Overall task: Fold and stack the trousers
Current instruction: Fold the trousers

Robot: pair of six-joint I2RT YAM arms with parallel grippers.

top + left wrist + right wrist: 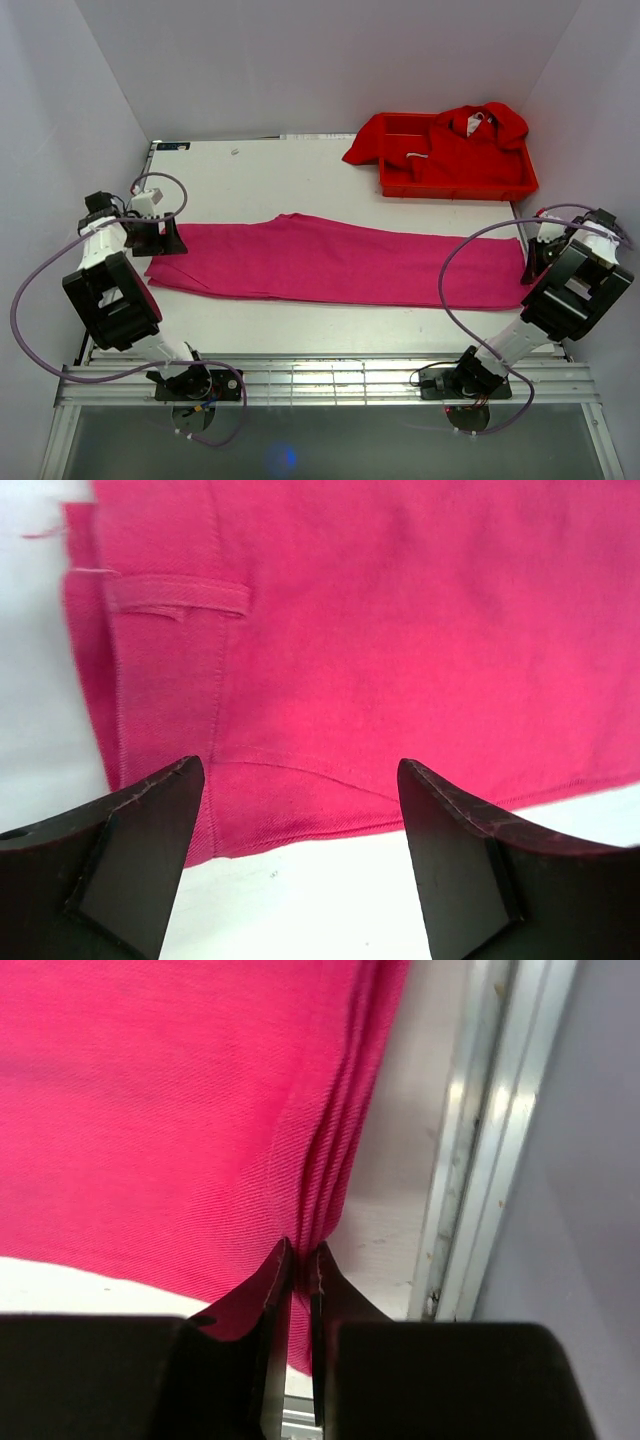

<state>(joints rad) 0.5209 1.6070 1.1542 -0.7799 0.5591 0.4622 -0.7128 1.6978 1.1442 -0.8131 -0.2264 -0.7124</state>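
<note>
Magenta trousers are laid flat lengthwise across the middle of the table. They look already folded leg on leg, since they read as one long strip. The waist end is on the robot's left, going by the belt loop in the left wrist view, and the hems are on its right. The left gripper sits just over the near corner of the waist end with its jaws spread wide and nothing between them; the fabric edge lies below the gap. I can't tell whether the tips touch the cloth. The right gripper is pinched down tight on the hem end, with a bunched ridge of fabric running straight into the closed tips, close to the aluminium table rail. My read is that each arm takes one end so the strip can be lifted evenly and the hem end carried over to the waist; with only one end gripped it would drag and skew. The left side looks lined up for a corner grab and needs to close before any lift. The risk is the right pinch holding only the top layers. A red plastic tray holding brighter red garments sits at the far right, well apart from the trousers, probably the stack spot.
</note>
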